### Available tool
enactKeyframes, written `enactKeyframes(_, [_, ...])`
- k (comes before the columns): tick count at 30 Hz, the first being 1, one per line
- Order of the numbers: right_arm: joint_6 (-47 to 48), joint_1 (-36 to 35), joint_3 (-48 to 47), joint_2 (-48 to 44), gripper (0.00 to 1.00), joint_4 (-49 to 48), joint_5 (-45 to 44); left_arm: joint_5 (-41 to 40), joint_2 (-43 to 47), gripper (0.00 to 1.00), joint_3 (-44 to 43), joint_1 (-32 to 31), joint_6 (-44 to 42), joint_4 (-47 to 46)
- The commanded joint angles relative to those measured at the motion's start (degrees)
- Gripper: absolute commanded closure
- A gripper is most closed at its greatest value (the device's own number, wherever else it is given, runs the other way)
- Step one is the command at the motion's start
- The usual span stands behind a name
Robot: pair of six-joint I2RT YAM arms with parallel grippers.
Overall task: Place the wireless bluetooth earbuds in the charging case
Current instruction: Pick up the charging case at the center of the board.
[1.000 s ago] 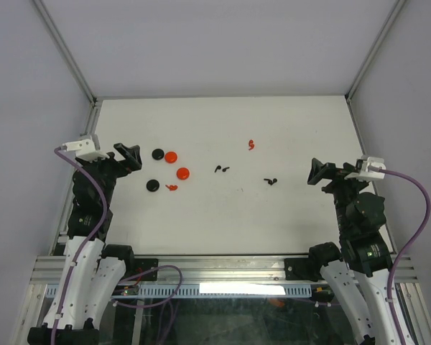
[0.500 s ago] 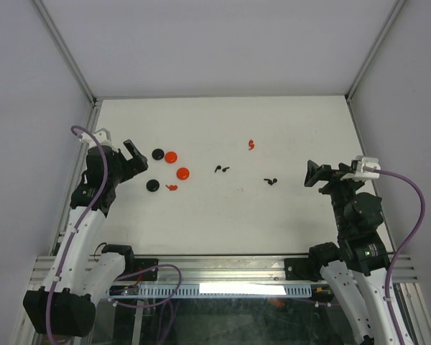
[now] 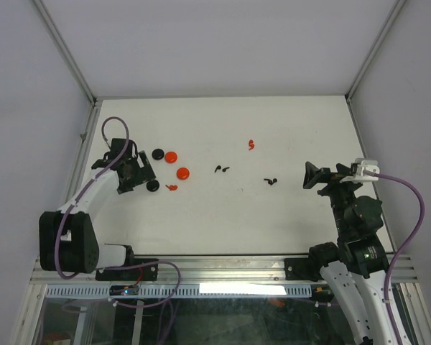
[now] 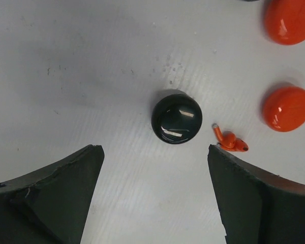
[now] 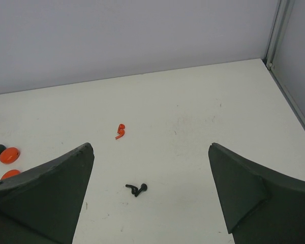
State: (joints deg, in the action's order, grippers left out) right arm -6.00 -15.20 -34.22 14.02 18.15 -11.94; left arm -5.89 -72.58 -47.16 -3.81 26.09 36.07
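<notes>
Noted left gripper (image 4: 153, 152) swung fwd and down vs 1 s ago, now low over black disc (image 4: 176, 116); found jaws wide, nothing held; located red earbud (image 4: 230, 142) just beside disc on table (image 4: 91, 61), untouched; found right gripper (image 5: 150, 147) approx. unmoved, wide, empty; black earbud (image 5: 136, 189) ahead of it, 2nd red earbud (image 5: 120, 131) beyond; judged: left-arm approach begun, no pick-up or insertion yet.

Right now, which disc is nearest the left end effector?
The black disc beside the red earbud, centred ahead of the left end effector; the rest lie farther off.
</notes>
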Motion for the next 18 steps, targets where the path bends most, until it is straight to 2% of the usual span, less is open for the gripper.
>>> enactKeyframes(1, [-0.7,0.2,-0.2,-0.6,0.01,-3.6,0.2,2.4,-6.6,0.14,-4.1,-0.6,-3.0,0.1])
enactKeyframes(6, [-0.7,0.2,-0.1,-0.3,0.01,-3.6,-0.2,2.2,-12.3,0.2,-5.9,-1.8,-4.1,0.4])
enactKeyframes(18, [-0.8,0.2,-0.1,-0.1,0.01,-3.7,-0.2,-5.5,-17.8,0.23,-8.4,-7.1,-4.3,1.4])
